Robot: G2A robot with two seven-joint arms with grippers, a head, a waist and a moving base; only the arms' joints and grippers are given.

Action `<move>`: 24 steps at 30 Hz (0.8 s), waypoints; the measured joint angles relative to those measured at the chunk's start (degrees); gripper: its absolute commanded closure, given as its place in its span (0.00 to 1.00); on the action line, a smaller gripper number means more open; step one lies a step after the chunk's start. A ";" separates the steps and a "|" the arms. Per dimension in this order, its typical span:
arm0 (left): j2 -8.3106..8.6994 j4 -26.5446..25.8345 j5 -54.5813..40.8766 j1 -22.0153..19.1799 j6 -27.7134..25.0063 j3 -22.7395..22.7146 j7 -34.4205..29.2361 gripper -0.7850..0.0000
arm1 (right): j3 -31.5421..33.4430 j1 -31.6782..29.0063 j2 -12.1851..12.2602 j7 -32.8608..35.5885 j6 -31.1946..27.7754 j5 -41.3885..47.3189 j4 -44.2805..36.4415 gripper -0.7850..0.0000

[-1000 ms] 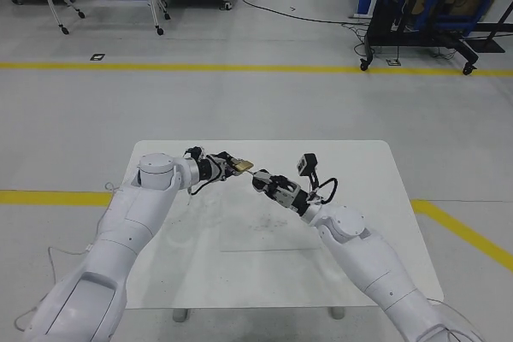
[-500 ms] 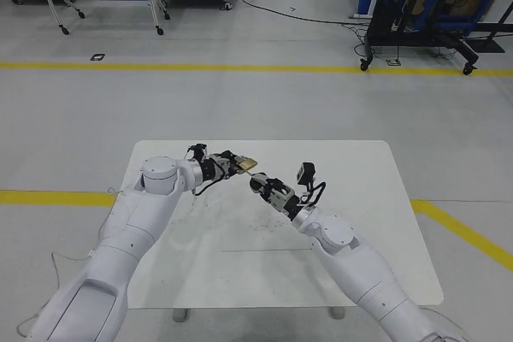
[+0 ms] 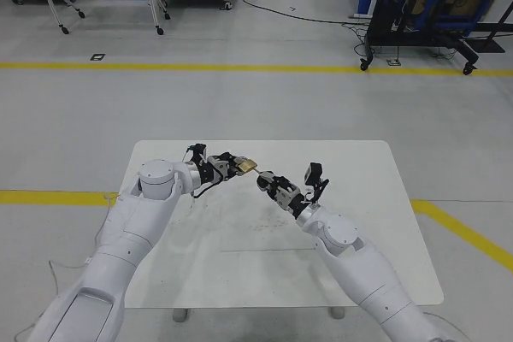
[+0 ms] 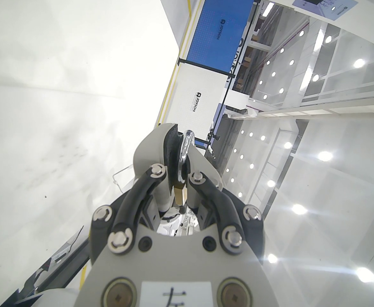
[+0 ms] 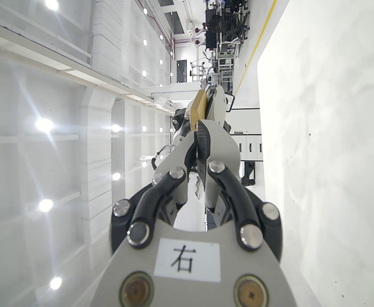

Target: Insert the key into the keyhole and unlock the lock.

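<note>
Right gripper (image 5: 203,129): jaws pressed together, by my judgement on the key. The key's blade shows between the pads and the lock. The tips sit a short way off the base end of the lock (image 5: 198,110), and I cannot tell whether the key is seated in the keyhole or only touching it.

Left gripper (image 4: 184,148): clamped on the lock at the shackle (image 4: 187,143), with the brass body sticking out toward the right gripper. Both are held in the air above the far-middle part of the surface (image 3: 359,171), tip to tip.

Risks from here:
- The lock is pinched by its shackle, so a push along the key could swing the body and throw the keyhole out of line.
- A key slightly off-axis would likely jam at the mouth or skid across the brass face.
- Turning before full seating could twist the key in the pads, since the hold on it looks thin.
- If the lock springs open, the body may drop away from the shackle onto the surface.

Lock appearance: small brass padlock with a flat rectangular body and a bright silver shackle, closed as far as shown.
</note>
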 measured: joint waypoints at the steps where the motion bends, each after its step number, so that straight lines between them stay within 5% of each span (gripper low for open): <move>1: 0.02 -0.11 0.10 0.06 0.03 -0.03 -0.01 1.00 | -0.05 0.05 -0.06 -0.24 0.21 -0.21 0.04 1.00; 24: 0.08 -5.41 6.36 2.20 1.30 0.19 9.07 1.00 | -0.37 -1.33 -1.20 -6.26 3.32 -4.10 -2.14 1.00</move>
